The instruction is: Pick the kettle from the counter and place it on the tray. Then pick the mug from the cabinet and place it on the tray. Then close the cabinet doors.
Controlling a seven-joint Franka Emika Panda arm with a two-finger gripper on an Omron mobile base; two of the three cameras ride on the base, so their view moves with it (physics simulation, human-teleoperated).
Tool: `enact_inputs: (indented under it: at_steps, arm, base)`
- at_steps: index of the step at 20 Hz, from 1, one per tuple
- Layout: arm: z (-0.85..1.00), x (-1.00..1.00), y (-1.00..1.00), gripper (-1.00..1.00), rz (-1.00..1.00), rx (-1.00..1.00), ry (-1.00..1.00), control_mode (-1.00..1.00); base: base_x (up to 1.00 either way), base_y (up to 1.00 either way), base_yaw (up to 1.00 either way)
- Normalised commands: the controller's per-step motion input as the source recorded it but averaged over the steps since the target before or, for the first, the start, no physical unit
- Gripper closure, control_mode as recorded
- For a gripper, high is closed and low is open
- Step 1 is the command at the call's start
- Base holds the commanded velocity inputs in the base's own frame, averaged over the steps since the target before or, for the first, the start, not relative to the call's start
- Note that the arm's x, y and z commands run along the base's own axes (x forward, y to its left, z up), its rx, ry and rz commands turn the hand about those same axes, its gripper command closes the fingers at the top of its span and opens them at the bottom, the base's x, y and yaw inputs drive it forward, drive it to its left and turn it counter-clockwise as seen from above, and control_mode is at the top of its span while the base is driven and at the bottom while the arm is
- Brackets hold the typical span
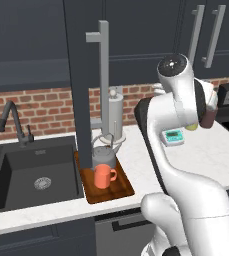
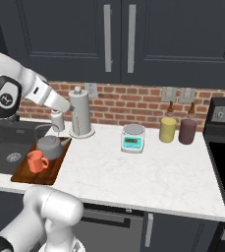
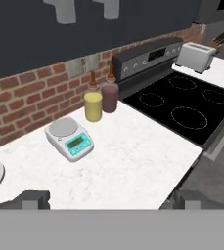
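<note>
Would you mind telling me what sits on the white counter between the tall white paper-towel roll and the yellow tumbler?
A small white kitchen scale with a teal display sits between the paper-towel roll and the yellow tumbler, in the right base view.

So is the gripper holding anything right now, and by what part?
Nothing is held. The gripper is open, its fingertips apart above bare counter.

The white arm [image 1: 186,165] bends high, its jaws spread wide apart.

The kettle [image 2: 49,146] and the mug [image 2: 36,161] sit on the tray [image 2: 29,175] (mug nearer the front).
</note>
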Motion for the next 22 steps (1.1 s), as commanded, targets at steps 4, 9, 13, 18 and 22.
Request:
enact_inputs:
  at_steps: [4,9,13,18,22]
  arm:
    - [-0.43,-1.0,-0.58,-1.0,-0.1,0.04,0.0,-1.0]
    - [-0.07,-0.71,-0.39,-1.0,-0.01,0.02,0.07,-1.0]
    - [-0.15,-0.27,-0.12,-1.0,0.0,0.0,0.06,-1.0]
    - [-0.08,-0.02,0.0,-1.0,0.0,0.0,0.02,-1.0]
    - [-0.09,-0.05,0.01,-1.0,0.0,-0.01,0.0,1.0]
  base:
    - [0.0,0.0,0.0]
    - [0.0,0.0,0.0]
    - [0.0,0.0,0.0]
    - [0.0,0.0,0.0]
    - [-0.11,0.0,0.0]
